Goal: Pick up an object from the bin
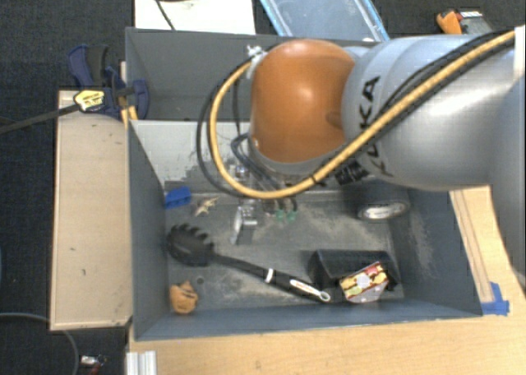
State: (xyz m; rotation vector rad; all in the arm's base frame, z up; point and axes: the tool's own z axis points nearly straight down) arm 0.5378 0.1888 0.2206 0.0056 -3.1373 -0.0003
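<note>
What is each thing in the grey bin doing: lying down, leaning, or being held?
Black slotted plastic spoon, lying flat on the grey metal bin floor.
Small blue block, lying by the left wall.
Small orange-brown lump, lying in the front left corner.
Black box, lying flat at the front right.
Red and yellow packet, resting against the black box.
Gripper, low inside the bin, behind the spoon.

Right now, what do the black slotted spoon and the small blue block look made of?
Black slotted spoon: probably plastic, matte black, with a pale shiny loop at the handle's end. Blue block: plastic or foam, flat even colour; can't tell which.
</note>
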